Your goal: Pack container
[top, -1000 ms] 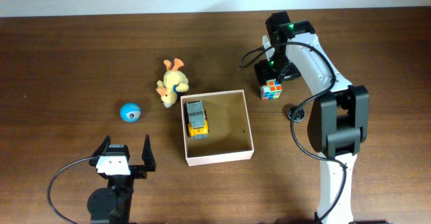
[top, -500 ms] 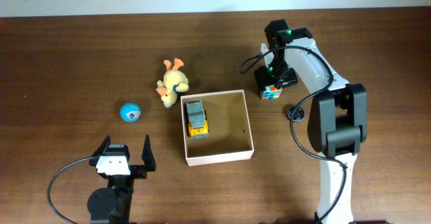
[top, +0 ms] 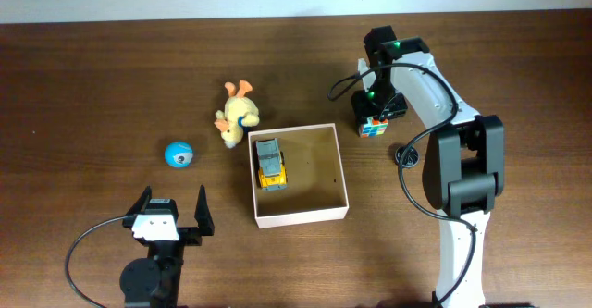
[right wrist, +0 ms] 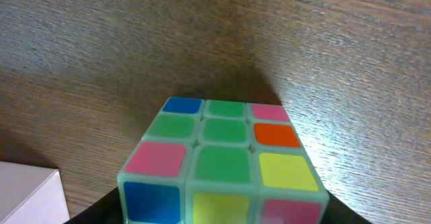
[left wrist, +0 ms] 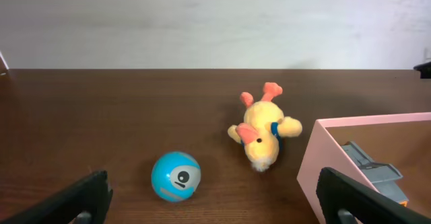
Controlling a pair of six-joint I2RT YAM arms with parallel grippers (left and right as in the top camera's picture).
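The container (top: 301,217) is a shallow cream-walled box mid-table, and a yellow and grey toy car (top: 270,163) lies in its far left corner. To its right, a colourful puzzle cube (top: 373,128) rests on the table with my right gripper (top: 375,116) down over it. In the right wrist view the cube (right wrist: 222,163) fills the gap, and the dark fingers (right wrist: 94,210) are closing towards its sides. My left gripper (top: 172,208) stands open near the front edge, holding nothing. In the left wrist view, its fingers (left wrist: 74,200) frame the blue ball.
A yellow plush duck (top: 238,116) lies just left of the container's far corner, also seen in the left wrist view (left wrist: 262,133). A blue ball with an eye (top: 178,154) sits further left (left wrist: 176,176). A black cable loops beside the right arm (top: 405,154).
My right gripper came down and forward over the puzzle cube, and its jaws narrowed towards the cube's sides. The left arm and the toys have not moved.
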